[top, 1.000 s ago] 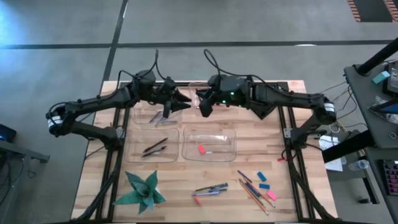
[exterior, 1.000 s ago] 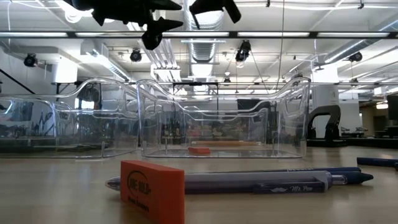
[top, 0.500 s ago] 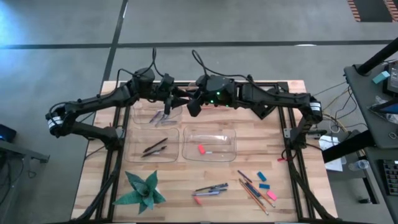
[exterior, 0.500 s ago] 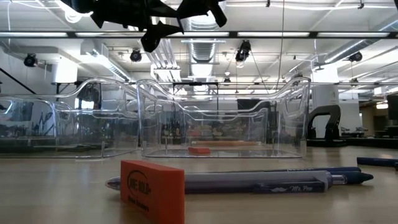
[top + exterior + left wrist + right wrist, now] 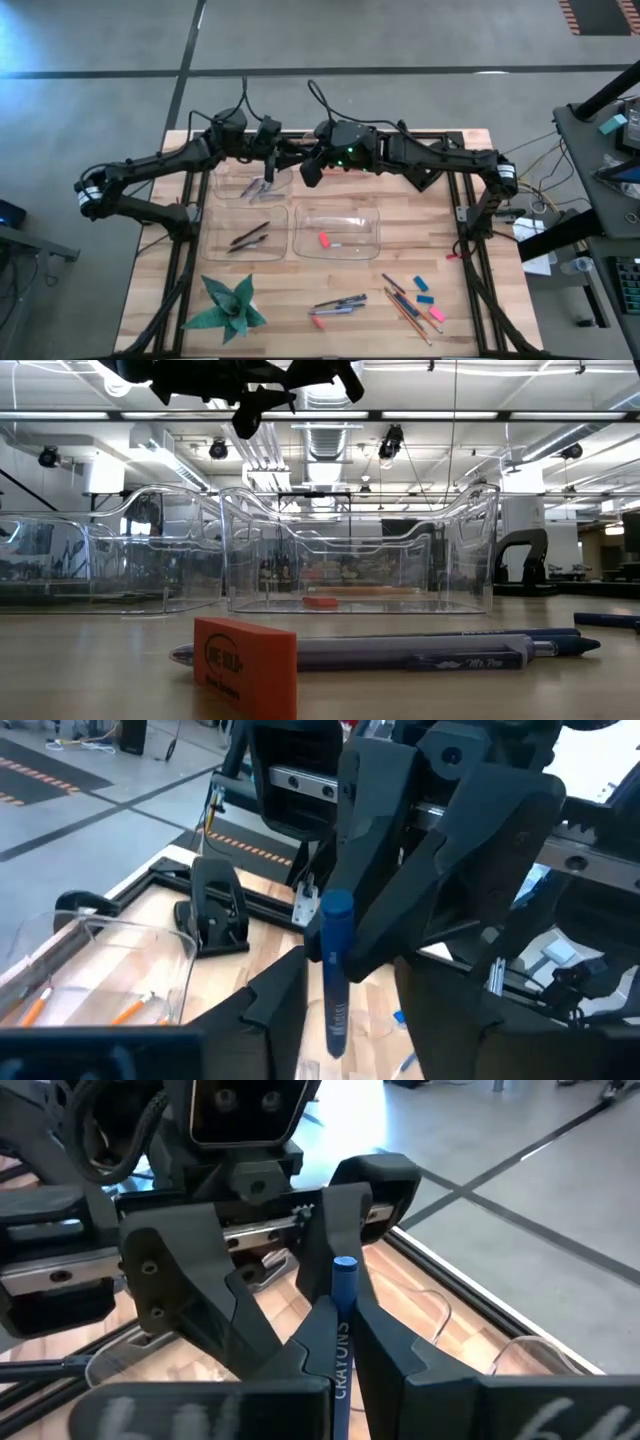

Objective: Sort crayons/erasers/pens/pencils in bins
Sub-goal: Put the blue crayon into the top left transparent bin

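Left tool: the left tool (image 5: pixel 345 972) is hanging high over the back of the surface (image 5: pixel 405 235). Its fingers are standing one on each side of a blue crayon (image 5: pixel 335 970) with a gap showing, so it is released and not pinching yet.
Crayon, place: it is sitting in the air between the two tools, above the back row of the bins and touching no bin.
Right tool: the right tool (image 5: pixel 338 1328) is meeting the left one nose to nose and is clenched on the upper part of the crayon.
Step in hand: by my judgement a handover of the crayon from the right arm to the left arm is taking place, not a drop.
Next move: the left fingers are needing to press on the free lower part first. Only then should the right ones let go, otherwise the crayon is likely to fall outside a bin.
Crayon, look: it is looking short, thick and round, with a paper label reading "CRAYONS". I expect it to be rolling easily if it slips.
Bins, left to right: the front left bin (image 5: pixel 218 240) is holding dark pens, and the front right bin (image 5: pixel 372 218) is holding a pink eraser (image 5: pixel 324 240).
Front of surface, left to right: a green paper star (image 5: pixel 228 305), loose pens (image 5: pixel 338 303), pencils (image 5: pixel 408 312) and blue erasers (image 5: pixel 421 284) are waiting to be sorted.
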Controlling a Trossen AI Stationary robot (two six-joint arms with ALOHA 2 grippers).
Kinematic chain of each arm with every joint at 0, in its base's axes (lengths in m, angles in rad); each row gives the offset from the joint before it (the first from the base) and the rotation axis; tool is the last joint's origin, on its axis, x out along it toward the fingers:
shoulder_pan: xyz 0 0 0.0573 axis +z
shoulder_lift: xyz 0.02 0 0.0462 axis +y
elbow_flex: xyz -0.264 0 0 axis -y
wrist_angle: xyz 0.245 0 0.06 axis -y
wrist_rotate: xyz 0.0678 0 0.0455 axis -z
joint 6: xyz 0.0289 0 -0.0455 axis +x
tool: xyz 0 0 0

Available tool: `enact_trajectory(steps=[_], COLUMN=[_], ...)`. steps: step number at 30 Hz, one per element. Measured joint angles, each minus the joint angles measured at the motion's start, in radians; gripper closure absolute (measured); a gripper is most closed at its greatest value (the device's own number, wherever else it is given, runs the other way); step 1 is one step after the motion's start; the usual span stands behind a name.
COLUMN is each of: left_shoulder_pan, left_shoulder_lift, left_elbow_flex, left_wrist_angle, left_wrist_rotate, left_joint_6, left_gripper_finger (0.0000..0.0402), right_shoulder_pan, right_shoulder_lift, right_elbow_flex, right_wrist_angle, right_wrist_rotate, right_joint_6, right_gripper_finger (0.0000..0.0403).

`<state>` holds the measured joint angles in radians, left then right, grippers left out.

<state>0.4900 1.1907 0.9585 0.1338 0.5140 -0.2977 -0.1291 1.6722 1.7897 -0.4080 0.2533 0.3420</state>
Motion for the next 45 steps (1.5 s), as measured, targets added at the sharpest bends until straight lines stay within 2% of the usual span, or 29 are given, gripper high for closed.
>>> enact_trajectory(steps=[14, 22, 25, 31, 33, 36, 42, 45], left_shoulder_pan=[0.002, 0.002, 0.002, 0.001, -0.001, 0.003, 0.035, 0.067], left_shoulder_lift=[0.0, 0.0, 0.0, 0.0, 0.001, 0.0, 0.0, 0.0], left_elbow_flex=[-0.001, -0.001, -0.001, -0.002, -0.002, -0.004, -0.015, -0.015], left_wrist_angle=[0.013, 0.014, 0.013, -0.018, -0.04, -0.099, -0.287, -0.438], left_wrist_rotate=[-0.007, -0.005, 0.002, 0.009, 0.011, 0.004, -0.01, -0.122], left_joint_6=[-0.011, -0.036, -0.039, -0.04, -0.04, -0.026, 0.067, 0.151], left_gripper_finger=[0.0379, 0.0389, 0.0389, 0.0389, 0.0389, 0.0387, 0.0376, 0.0382], right_shoulder_pan=[-0.002, -0.003, -0.003, -0.003, -0.003, -0.002, 0.015, 0.045], right_shoulder_lift=[-0.001, -0.002, -0.002, -0.006, -0.016, -0.054, -0.119, -0.124], right_elbow_flex=[0.004, 0.004, 0.004, 0.003, 0.003, 0.0, 0.002, 0.002], right_wrist_angle=[0.002, 0.001, -0.002, -0.034, -0.08, -0.246, -0.585, -0.77], right_wrist_rotate=[-0.006, -0.021, -0.026, -0.025, -0.03, -0.034, -0.025, -0.027], right_joint_6=[-0.048, -0.072, -0.074, -0.075, -0.069, -0.031, 0.118, 0.216], right_gripper_finger=[0.039, 0.0388, 0.0368, 0.03, 0.0281, 0.026, 0.0247, 0.0251])
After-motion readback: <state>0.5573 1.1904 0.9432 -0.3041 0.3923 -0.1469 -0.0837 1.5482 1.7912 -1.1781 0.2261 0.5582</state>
